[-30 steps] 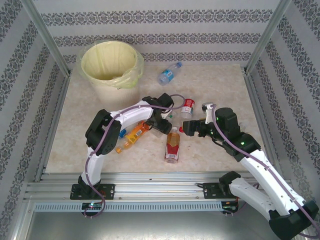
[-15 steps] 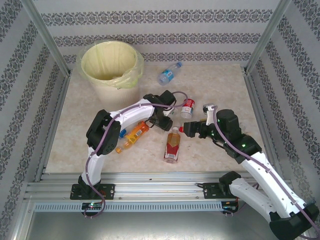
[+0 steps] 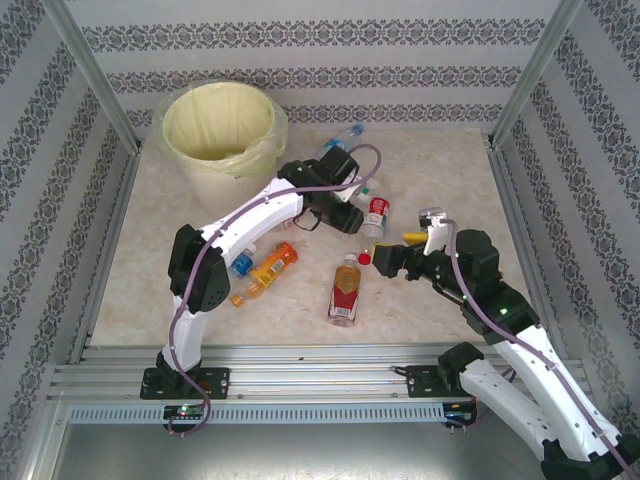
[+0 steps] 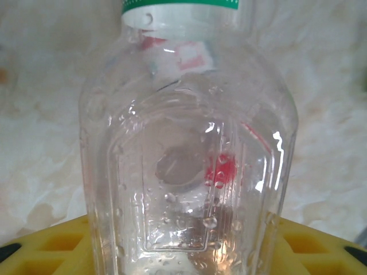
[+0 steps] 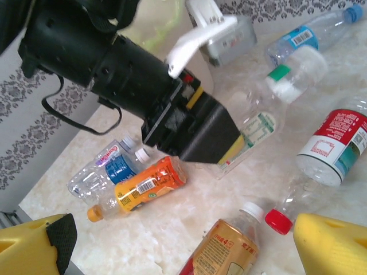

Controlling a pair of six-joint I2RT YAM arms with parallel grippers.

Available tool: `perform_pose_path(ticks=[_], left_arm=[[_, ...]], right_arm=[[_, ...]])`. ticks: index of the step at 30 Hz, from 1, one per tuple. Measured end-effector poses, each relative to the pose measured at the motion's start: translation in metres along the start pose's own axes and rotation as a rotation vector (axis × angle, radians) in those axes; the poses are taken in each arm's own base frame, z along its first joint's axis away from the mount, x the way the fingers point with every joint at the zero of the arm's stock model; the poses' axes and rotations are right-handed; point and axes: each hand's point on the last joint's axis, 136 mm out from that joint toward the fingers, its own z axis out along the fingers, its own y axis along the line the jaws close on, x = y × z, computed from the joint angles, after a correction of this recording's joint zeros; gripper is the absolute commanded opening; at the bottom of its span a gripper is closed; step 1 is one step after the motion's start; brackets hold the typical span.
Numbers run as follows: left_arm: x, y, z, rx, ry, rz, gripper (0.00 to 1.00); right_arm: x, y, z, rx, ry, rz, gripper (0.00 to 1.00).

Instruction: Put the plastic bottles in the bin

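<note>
You are risking a slip here: your left gripper (image 5: 229, 150) is clamping the clear bottle (image 4: 189, 172) by its lower body only, so most of its length and the green-banded white cap are sticking out beyond the yellow pads (image 4: 51, 249). The thin wall, beaded with droplets, is likely giving little purchase, and a fast swing could be twisting it loose short of the bin (image 3: 275, 120). Squeezing harder could be buckling it instead. Your right gripper (image 3: 388, 262) is hanging wide open and empty just beside the left one, over the red-capped bottle (image 5: 287, 212) and the amber bottle (image 3: 345, 290), so the arms could be brushing each other as you move. The clear bottle is sitting between the left fingers, cap pointing away from the wrist; the bin is standing well apart, toward the far left corner.
</note>
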Motion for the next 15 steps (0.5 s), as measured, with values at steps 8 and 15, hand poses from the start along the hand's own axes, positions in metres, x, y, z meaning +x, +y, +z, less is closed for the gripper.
perform_pose_path(ticks=[8,15], left_arm=[[-0.057,-0.013,-0.068,0.080,-0.189,0.013,0.56],[-0.084,0.019,-0.121,0.035,-0.303,-0.006,0.56]], right_arm=[[-0.014,0.008,-0.008,-0.020,-0.051,-0.013,0.96],[-0.022,0.012,-0.011,-0.030,-0.078,-0.010,0.96]])
